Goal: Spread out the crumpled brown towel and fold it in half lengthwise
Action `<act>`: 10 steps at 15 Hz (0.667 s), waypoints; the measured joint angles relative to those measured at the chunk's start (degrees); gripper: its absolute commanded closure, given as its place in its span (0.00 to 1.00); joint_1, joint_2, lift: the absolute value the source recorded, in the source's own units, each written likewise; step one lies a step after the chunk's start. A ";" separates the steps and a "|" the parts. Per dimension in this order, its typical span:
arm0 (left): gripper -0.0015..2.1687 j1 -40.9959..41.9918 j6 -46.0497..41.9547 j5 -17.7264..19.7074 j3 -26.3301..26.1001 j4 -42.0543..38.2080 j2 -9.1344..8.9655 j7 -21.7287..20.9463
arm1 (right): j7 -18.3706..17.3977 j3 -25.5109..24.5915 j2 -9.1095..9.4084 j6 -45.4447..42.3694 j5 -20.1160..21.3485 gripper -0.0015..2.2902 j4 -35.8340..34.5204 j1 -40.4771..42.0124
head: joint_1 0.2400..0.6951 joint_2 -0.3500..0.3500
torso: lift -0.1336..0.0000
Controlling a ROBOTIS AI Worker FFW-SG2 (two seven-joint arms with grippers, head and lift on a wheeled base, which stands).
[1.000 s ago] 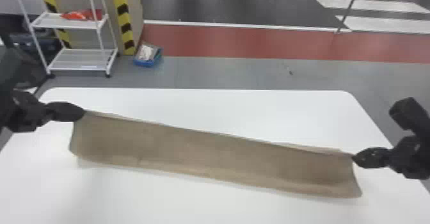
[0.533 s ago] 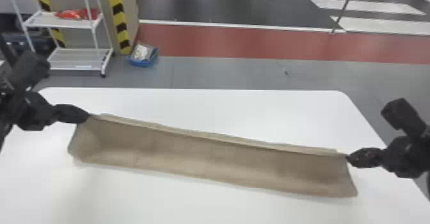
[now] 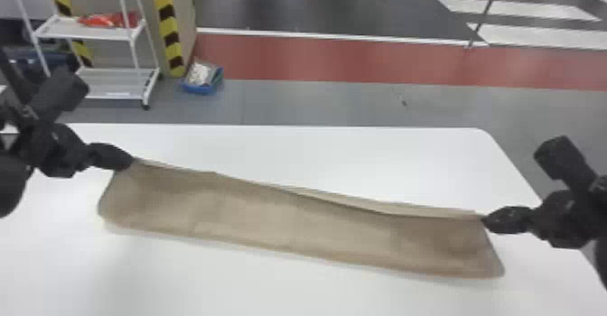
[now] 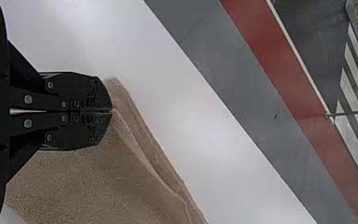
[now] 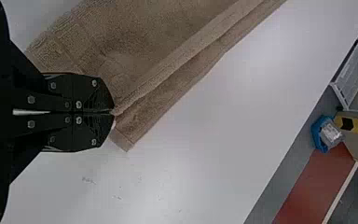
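One brown towel (image 3: 293, 229): stretching as a long strip over the white table (image 3: 343, 157), its length running between the two grippers, its left end lying farther from the robot than its right. Far edge: slanting across the tabletop, a second layer of cloth peeping out behind it. Near edge: running roughly alongside, curving at both ends.

One left gripper (image 3: 132, 160), black: reaching in from the left side, its jaws clenching the towel by the far left corner area. In the left wrist view the two fingers of the left gripper (image 4: 112, 110) are pressing together at the tips, the cloth spreading away from them in overlapping layers.

One right gripper (image 3: 484, 220), black: coming in from the right side, its jaws grasping the towel near its far right corner. In the right wrist view the tips of the right gripper (image 5: 114, 112) are meeting on a fold, a corner of cloth jutting out beside them.

Beyond the table: one white cart (image 3: 90, 33), carrying a red item (image 3: 108, 20) on a shelf; one post (image 3: 169, 26), bearing yellow and black stripes; one blue bin (image 3: 203, 87), sitting on the grey floor (image 3: 316, 103) and holding pale contents; one red band (image 3: 361, 60), crossing the floor; white stripes (image 3: 519, 10), lying farther back.
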 measured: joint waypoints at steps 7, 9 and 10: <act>0.71 -1.56 -0.04 -1.04 -0.58 2.37 -0.33 -0.08 | 0.00 -1.92 0.51 0.38 -1.93 0.71 0.74 -0.61 | 1.00 0.33 | 0.07; 0.71 -1.64 -0.30 -1.04 -0.13 2.36 0.30 -1.18 | 0.00 -3.27 0.32 0.39 -2.73 0.71 0.76 -0.45 | 1.00 0.33 | 0.07; 0.71 -1.72 -0.62 -1.03 0.30 2.23 0.83 -2.11 | 0.00 -4.07 0.21 0.42 -3.31 0.71 0.60 -0.17 | 1.00 0.33 | 0.07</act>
